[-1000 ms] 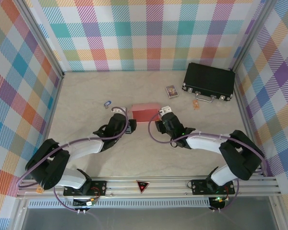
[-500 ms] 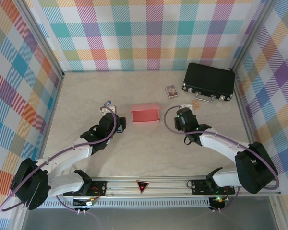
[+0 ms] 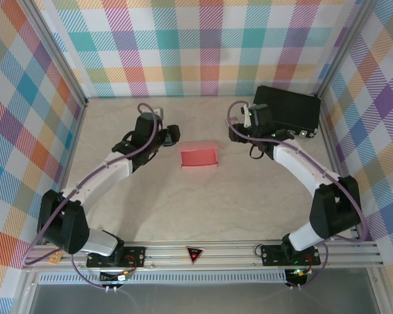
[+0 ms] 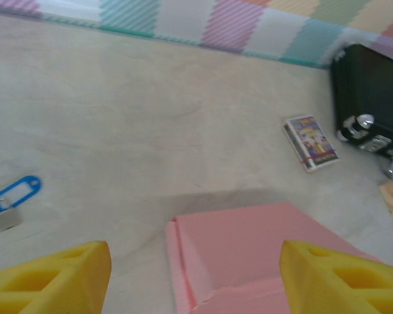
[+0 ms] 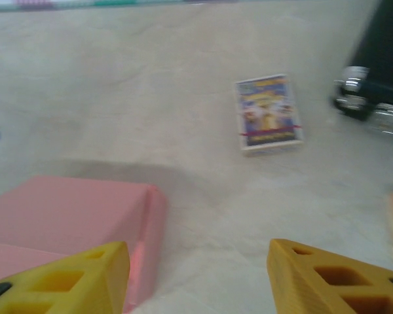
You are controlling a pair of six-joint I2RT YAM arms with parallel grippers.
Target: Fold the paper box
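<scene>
Two hazards worth weighing from here. Paper box (image 3: 199, 156) lying on the table (image 3: 183, 209) between the arms, touched by neither, apparently formed into a small rectangular shape with a paler flap along the far edge perhaps not tucked down; hard to tell from above. Left gripper (image 4: 195, 252) poised near the box's far-left side, jaws spread wide with nothing between them; right gripper (image 5: 197, 252) poised off the far-right corner, likewise spread and empty. First hazard, probably the likelier: pressing on a flap with one gripper alone and merely sliding the light cardboard across the table instead of creasing it, for want of a counter-hold from the other side. Worth bracing one wall before pushing on the opposite one. Second: closing too hard or too deep on a thin wall, buckling it or springing a seam already set, most likely along the side crease visible from the left wrist. Lesser trouble too: swinging the right gripper wide and clipping the printed card pack (image 5: 268, 112) or the black hard case (image 3: 285, 111), both close by on that side; on the left, catching the blue key tag (image 4: 13, 194). Also possible: a shoved box ending against one of those and jamming askew.
</scene>
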